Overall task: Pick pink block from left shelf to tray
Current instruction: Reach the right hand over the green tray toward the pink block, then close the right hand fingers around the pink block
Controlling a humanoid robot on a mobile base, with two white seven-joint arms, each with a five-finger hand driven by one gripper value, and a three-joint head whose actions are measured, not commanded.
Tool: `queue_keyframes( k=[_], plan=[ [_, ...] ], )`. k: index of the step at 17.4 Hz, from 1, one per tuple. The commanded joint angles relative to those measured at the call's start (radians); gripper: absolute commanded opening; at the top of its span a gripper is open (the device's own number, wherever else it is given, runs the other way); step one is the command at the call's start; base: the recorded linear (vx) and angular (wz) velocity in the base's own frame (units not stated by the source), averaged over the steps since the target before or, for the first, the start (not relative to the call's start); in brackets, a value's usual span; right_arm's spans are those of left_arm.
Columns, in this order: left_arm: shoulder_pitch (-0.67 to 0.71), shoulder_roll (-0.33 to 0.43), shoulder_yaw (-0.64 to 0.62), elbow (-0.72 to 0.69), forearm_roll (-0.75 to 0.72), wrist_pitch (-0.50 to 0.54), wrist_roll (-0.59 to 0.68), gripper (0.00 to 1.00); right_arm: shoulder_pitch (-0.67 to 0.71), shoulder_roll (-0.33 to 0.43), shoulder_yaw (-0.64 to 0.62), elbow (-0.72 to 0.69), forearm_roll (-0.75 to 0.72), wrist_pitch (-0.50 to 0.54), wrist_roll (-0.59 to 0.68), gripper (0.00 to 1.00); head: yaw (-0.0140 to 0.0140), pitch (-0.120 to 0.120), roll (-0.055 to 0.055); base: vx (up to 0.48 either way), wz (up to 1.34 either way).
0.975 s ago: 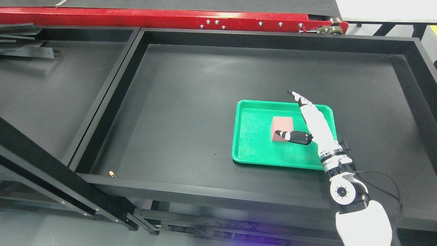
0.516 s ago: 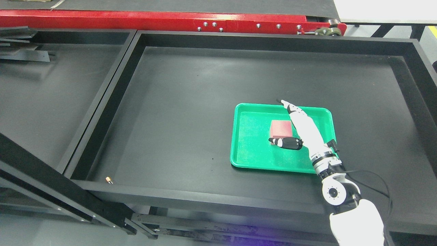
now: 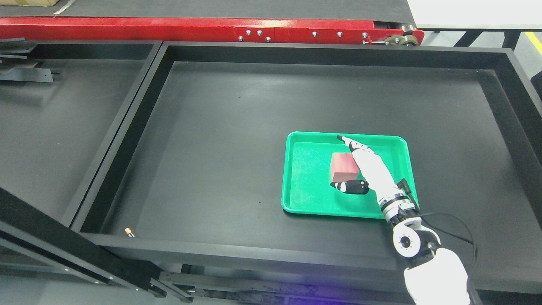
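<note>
Pink block [image 3: 344, 166] flat in green tray [image 3: 305, 203]

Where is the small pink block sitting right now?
The pink block lies inside the green plastic tray, right of centre in the head view, beside the open right hand.

My right hand [image 3: 360, 167] has a white shell along the back and palm, with black segments at the finger joints and black fingertips [image 3: 339, 137]. The thumb [image 3: 349, 186] is mostly black with a white band. The wrist [image 3: 391, 203] is ringed in silver and black. Below it sits a round white joint housing [image 3: 404, 242] with a dark centre. A thin black cable [image 3: 455, 222] loops beside it. The forearm cover [image 3: 436, 277] is smooth white.
</note>
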Motion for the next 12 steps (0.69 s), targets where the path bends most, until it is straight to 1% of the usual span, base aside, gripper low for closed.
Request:
queue_keyframes(
  k=[1, 7, 9, 12],
  plan=[
    [0.02, 0.017, 0.0, -0.017, 0.0, 0.0, 0.0, 1.0, -0.009, -0.017, 0.019, 0.088, 0.02, 0.011, 0.0, 0.99, 0.0, 0.0, 0.0, 0.045, -0.06],
    [0.02, 0.017, 0.0, -0.017, 0.0, 0.0, 0.0, 1.0, -0.005, -0.017, 0.019, 0.09, 0.028, 0.011, -0.002, 0.98, 0.0, 0.0, 0.0, 0.052, -0.06],
    [0.02, 0.017, 0.0, -0.017, 0.0, 0.0, 0.0, 1.0, 0.001, -0.017, 0.019, 0.09, 0.029, 0.011, -0.009, 0.9, 0.0, 0.0, 0.0, 0.04, -0.03],
    [0.02, 0.017, 0.0, -0.017, 0.0, 0.0, 0.0, 1.0, 0.003, -0.017, 0.019, 0.088, 0.031, 0.011, -0.014, 0.74, 0.0, 0.0, 0.0, 0.027, -0.01]
  ],
)
